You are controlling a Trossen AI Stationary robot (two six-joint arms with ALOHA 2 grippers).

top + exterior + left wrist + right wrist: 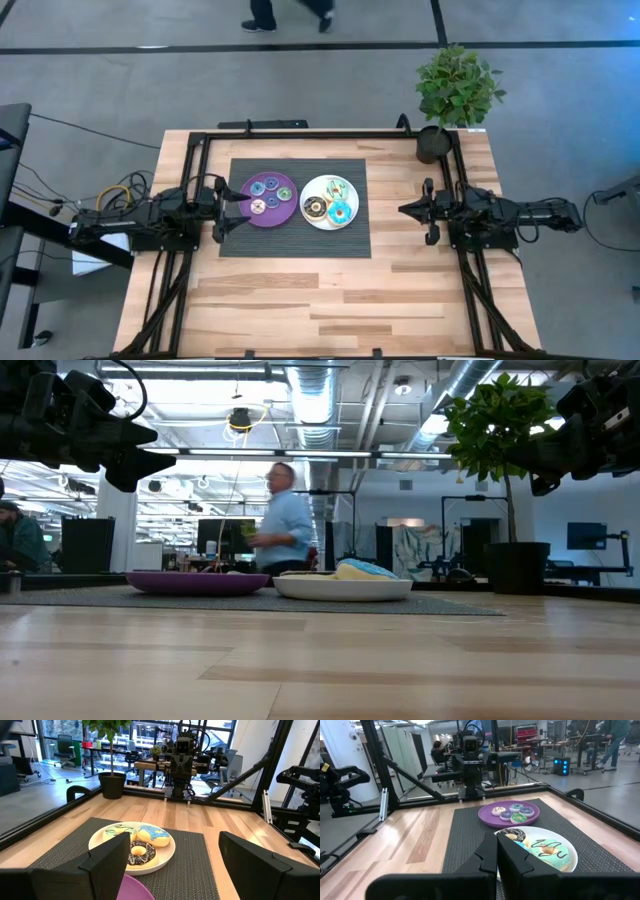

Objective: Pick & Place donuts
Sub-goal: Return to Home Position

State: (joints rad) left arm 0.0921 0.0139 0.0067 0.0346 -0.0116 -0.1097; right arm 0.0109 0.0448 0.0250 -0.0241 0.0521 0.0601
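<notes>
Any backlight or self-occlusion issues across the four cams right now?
Low view: bright ceiling behind, so left arm and right arm show as dark shapes. Left wrist view: open left pincer hides most of the purple plate. Right wrist view: shut right pincer covers the white plate's near edge. High view: even light, no glare.

Grey concrete floor crossed by dark lines surrounds the light wooden table. A potted plant stands at its right-hand corner. Beyond lies an open office: exposed ceiling ducts, strip lights, desks, and a person in a light-blue shirt.
</notes>
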